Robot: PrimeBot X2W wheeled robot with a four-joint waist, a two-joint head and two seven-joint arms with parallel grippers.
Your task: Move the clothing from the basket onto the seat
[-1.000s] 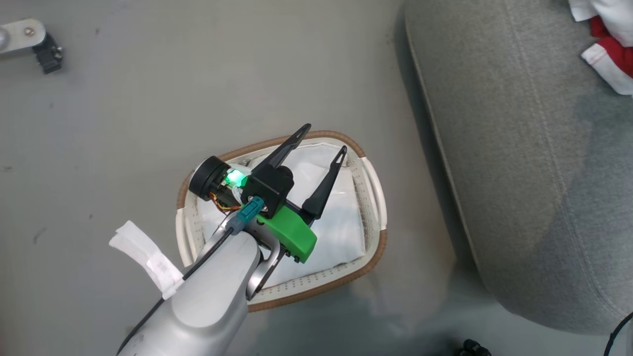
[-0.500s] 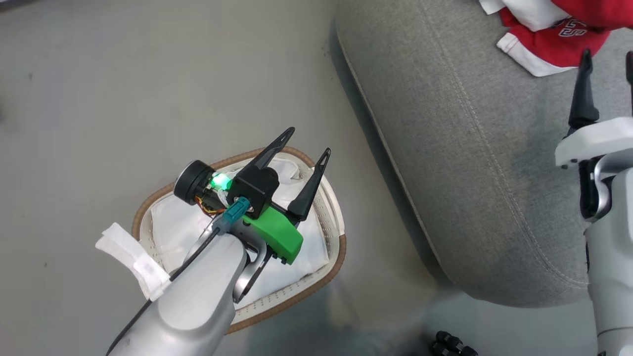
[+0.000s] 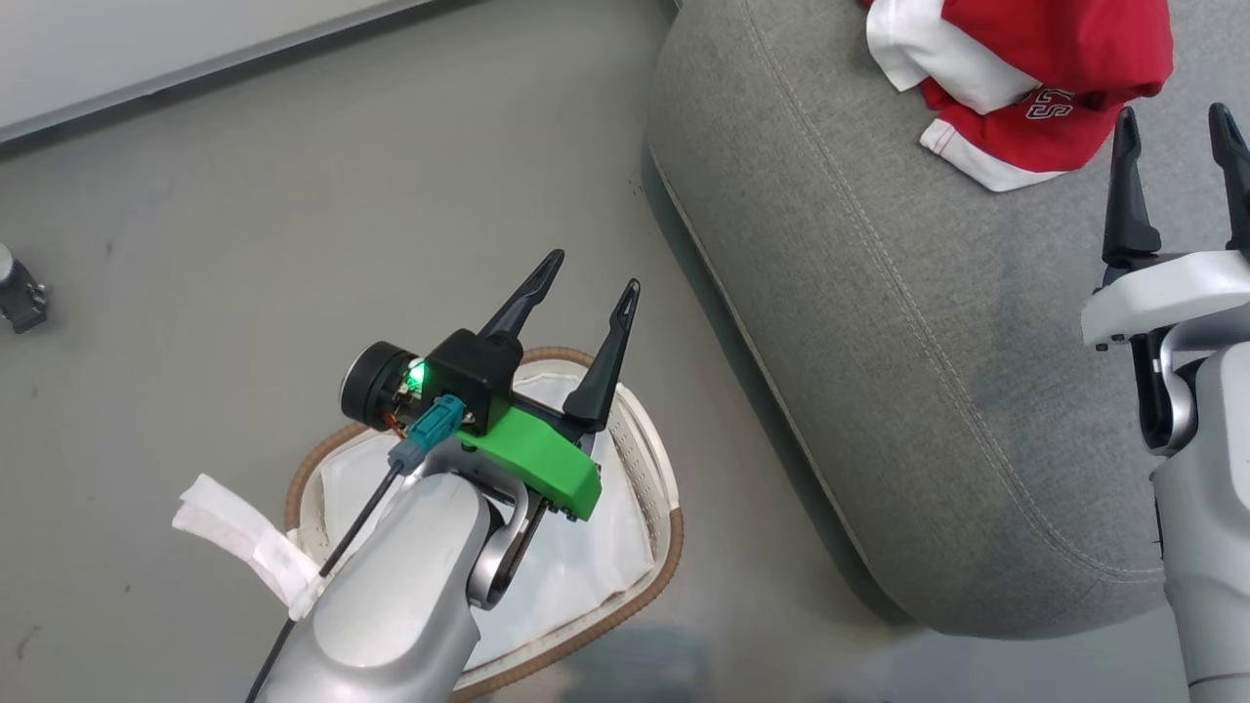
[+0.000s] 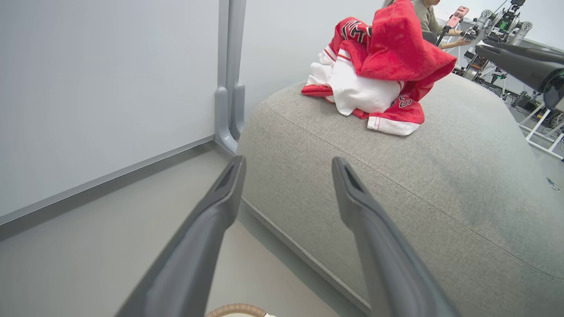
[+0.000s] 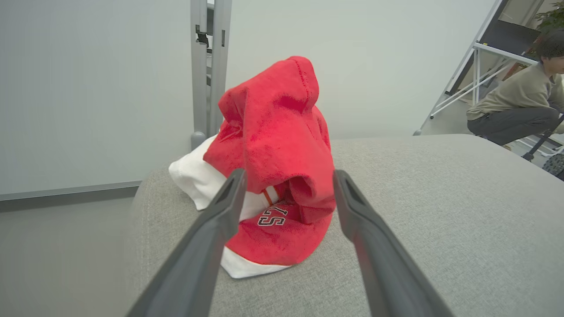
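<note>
The clothing (image 3: 1025,68) lies heaped, red with white panels, on the grey seat (image 3: 879,293). In the right wrist view the clothing (image 5: 273,145) stands just beyond my open right gripper (image 5: 289,174), apart from both fingers. In the head view the right gripper (image 3: 1175,112) is empty just short of the pile. My left gripper (image 3: 596,271) hangs open and empty over the basket's (image 3: 664,527) far rim. The basket shows its white liner (image 3: 586,576); my left arm hides part of it. The left wrist view shows the left gripper (image 4: 288,160), the clothing (image 4: 379,75) and the seat (image 4: 418,176).
Grey floor (image 3: 293,215) surrounds the basket, with a wall base (image 3: 195,73) at the back. A small dark object (image 3: 15,293) sits on the floor at far left. A person (image 5: 515,105) crouches beyond the seat (image 5: 418,198). A grey post (image 4: 229,88) stands by the seat's corner.
The head camera has swung toward the seat. My right gripper has come into view, open beside the clothing pile. The left gripper's tips now reach past the basket's far rim.
</note>
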